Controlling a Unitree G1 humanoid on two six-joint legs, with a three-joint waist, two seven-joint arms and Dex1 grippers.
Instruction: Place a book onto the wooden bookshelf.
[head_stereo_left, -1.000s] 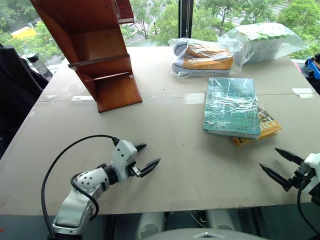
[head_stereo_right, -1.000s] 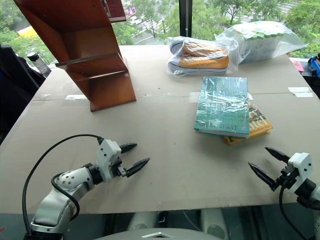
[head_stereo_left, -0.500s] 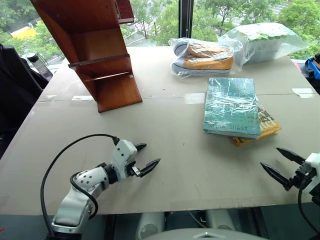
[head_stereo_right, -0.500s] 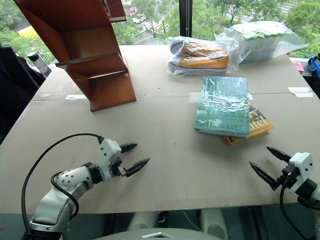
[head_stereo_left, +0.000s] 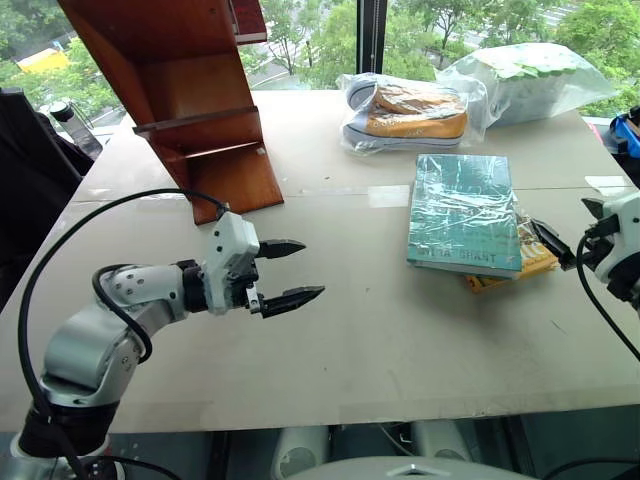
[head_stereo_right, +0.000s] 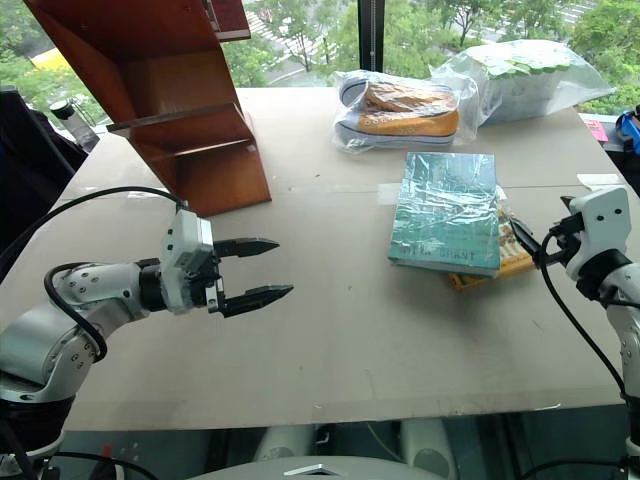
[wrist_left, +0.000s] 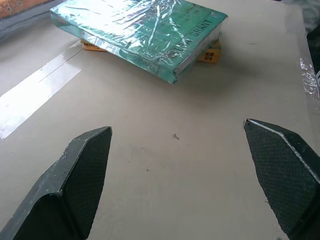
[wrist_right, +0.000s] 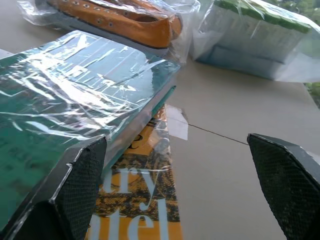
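Note:
The book (head_stereo_left: 462, 212), teal-green in shiny plastic wrap, lies flat on a yellow-orange book (head_stereo_left: 538, 256) at the table's right. The wooden bookshelf (head_stereo_left: 200, 110) stands tilted at the back left. My left gripper (head_stereo_left: 312, 268) hovers open over the table's left middle, pointing toward the books, which also appear in the left wrist view, the book (wrist_left: 145, 30) well ahead of the fingers. My right gripper (wrist_right: 176, 137) is open at the stack's right edge, one finger (wrist_right: 75, 190) close beside the book (wrist_right: 75, 95) and over the yellow cover. Nothing is held.
A bagged orange shoe (head_stereo_left: 410, 112) and a bagged green-and-white pack (head_stereo_left: 525, 80) sit behind the books. A dark object (head_stereo_left: 30, 170) stands off the table's left side and a blue item (head_stereo_left: 625, 135) at the right edge.
Both arms have lifted off the table's near edge. The left gripper rose toward the table's middle; the right gripper moved forward to the books' right edge.

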